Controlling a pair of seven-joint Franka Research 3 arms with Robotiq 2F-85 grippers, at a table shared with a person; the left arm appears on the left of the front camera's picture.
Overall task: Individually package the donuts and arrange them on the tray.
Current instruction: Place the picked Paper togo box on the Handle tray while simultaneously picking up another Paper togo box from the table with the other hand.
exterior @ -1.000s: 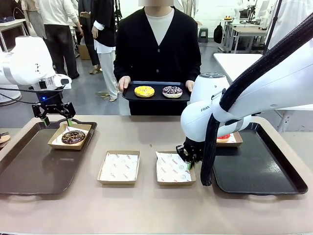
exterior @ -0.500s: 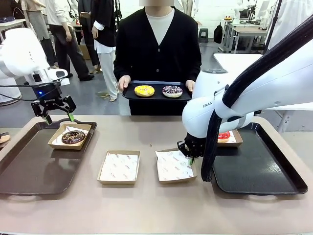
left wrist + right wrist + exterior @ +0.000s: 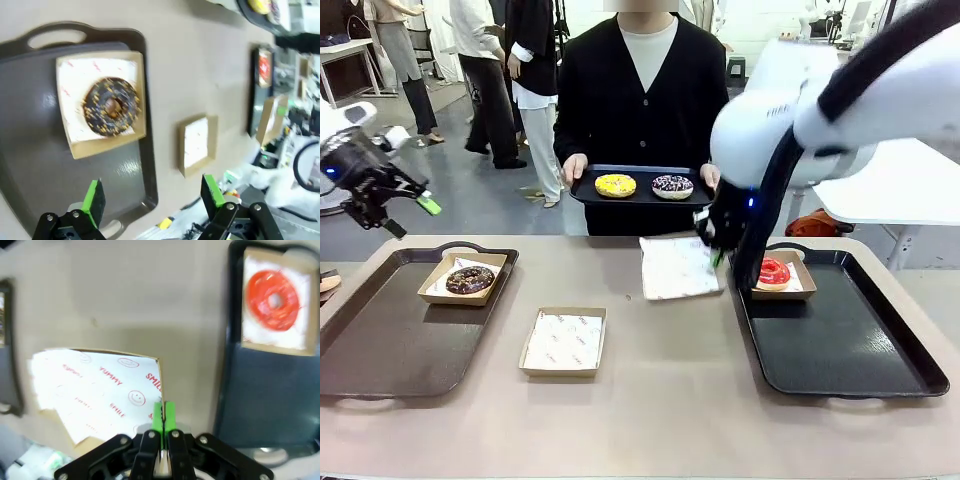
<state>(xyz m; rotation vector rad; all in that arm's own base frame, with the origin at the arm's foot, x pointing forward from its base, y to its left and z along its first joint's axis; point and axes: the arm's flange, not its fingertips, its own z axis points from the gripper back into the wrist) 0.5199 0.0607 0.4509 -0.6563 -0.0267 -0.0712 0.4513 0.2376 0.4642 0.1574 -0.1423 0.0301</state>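
Four donuts around the flat box (image 3: pixel 565 340) lying mid-table (image 3: pixel 650 420): dark chocolate donut (image 3: pixel 470 280) to its left, boxed on the left tray (image 3: pixel 380 350); red donut (image 3: pixel 773 272) well to its right, boxed at the far corner of the right tray (image 3: pixel 850 350); yellow donut (image 3: pixel 615 186) and sprinkled dark donut (image 3: pixel 672 186) beyond it, side by side on a black tray (image 3: pixel 640 200) held by a person (image 3: pixel 642 100). Right of the flat box and clear of the table, a second lined box (image 3: pixel 678 268), tilted, pinched at its rim by the right gripper (image 3: pixel 712 240), jaws pressed onto the cardboard. Up and left of the flat box, the left gripper (image 3: pixel 408 217), jaws spread wide, holding nothing.
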